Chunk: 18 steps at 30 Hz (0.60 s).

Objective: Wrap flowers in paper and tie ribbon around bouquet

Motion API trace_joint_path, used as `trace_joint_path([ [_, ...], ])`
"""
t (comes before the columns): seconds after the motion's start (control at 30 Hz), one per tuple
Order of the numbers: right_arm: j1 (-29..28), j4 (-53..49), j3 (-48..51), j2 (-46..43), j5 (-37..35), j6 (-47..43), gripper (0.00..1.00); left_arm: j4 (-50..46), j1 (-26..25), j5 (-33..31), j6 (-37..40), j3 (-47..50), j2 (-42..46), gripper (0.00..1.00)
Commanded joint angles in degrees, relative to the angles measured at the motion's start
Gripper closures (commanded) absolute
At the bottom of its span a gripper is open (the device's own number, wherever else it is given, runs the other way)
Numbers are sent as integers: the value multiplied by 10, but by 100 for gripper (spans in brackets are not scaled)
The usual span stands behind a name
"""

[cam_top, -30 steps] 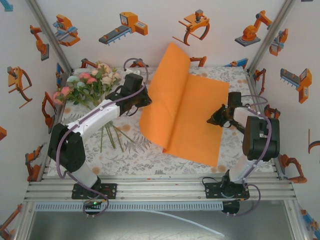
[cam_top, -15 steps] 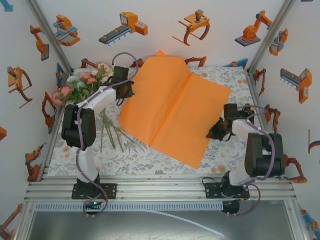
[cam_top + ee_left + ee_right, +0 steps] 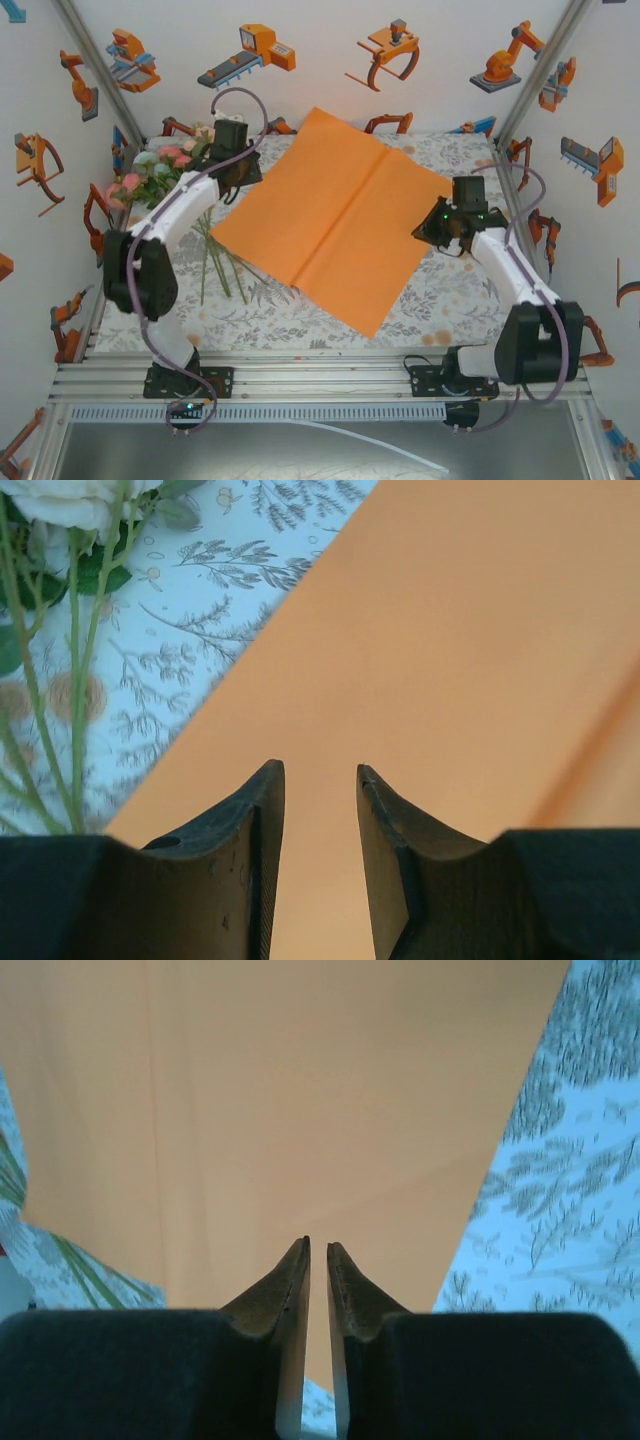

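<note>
**Robot lab cell, not a home**

Lab/test rig. 2 robot arms, left arm (image 3: 188,208) and right arm (image 3: 510,265), bolted to an alu rail (image 3: 320,380) at the table's near edge. White walls (image 3: 320,60) all round w/ orange robot cartoons (image 3: 248,57) and alu corner posts (image 3: 98,68). Leaf-print tablecloth (image 3: 460,300) on the bench top. Purple-grey cables (image 3: 239,91) loop off the arms.

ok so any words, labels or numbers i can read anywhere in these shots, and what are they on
None can be read.
The orange paper is plain.
The tablecloth carries only a leaf print.
The robot cartoons on the walls have small pale patches that may be labels, too small to read.
</note>
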State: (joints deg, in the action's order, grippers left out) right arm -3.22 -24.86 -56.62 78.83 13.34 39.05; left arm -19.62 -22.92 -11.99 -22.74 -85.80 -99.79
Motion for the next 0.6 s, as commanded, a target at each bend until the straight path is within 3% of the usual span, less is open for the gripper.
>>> trace_joint_path([
  [0.0,18,16,-47,106,14,-35,93,-53,-62,-37,-72,70,75,67],
  [0.2,19,19,-119,246,21,-22,100,-50,-124,-56,-184,192,115,99],
  [0.37,19,12,-122,282,1,-3,100,-24,-125,-50,-193,223,86,100],
  [0.57,19,8,-50,259,-22,25,100,0,-110,-31,-166,196,7,100],
])
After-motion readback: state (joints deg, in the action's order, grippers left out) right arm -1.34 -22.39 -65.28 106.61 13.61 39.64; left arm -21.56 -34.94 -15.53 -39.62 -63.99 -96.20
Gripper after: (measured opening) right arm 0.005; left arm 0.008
